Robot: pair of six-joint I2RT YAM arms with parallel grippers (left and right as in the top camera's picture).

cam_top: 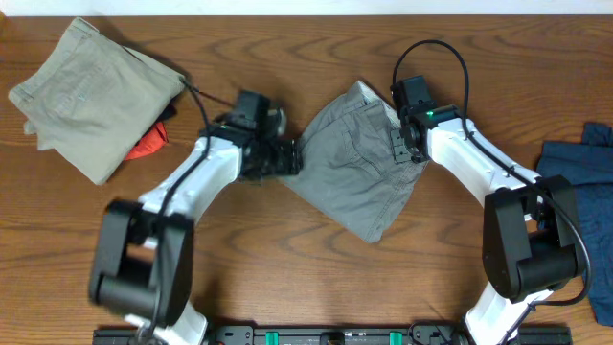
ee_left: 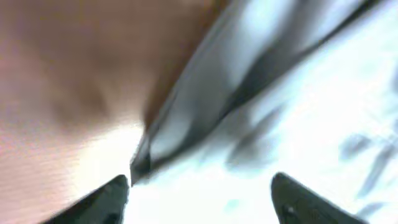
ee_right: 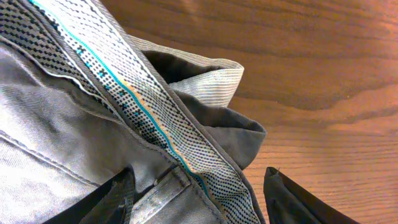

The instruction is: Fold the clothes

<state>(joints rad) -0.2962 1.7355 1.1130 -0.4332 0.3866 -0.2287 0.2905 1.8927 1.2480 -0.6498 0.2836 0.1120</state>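
wooden table (cam_top: 316,38) holds grey shorts (cam_top: 350,177); left claw (ee_left: 200,179), right claw (ee_right: 199,170) both apart.

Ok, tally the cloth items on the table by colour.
Grey shorts: 1
Khaki shorts: 1
Orange-red cloth: 1, mostly hidden under the khaki
Dark blue heap: 1, cut off at the edge, piece count unclear
Dark cloth: 1, mostly hidden under the khaki
Total: at least 5
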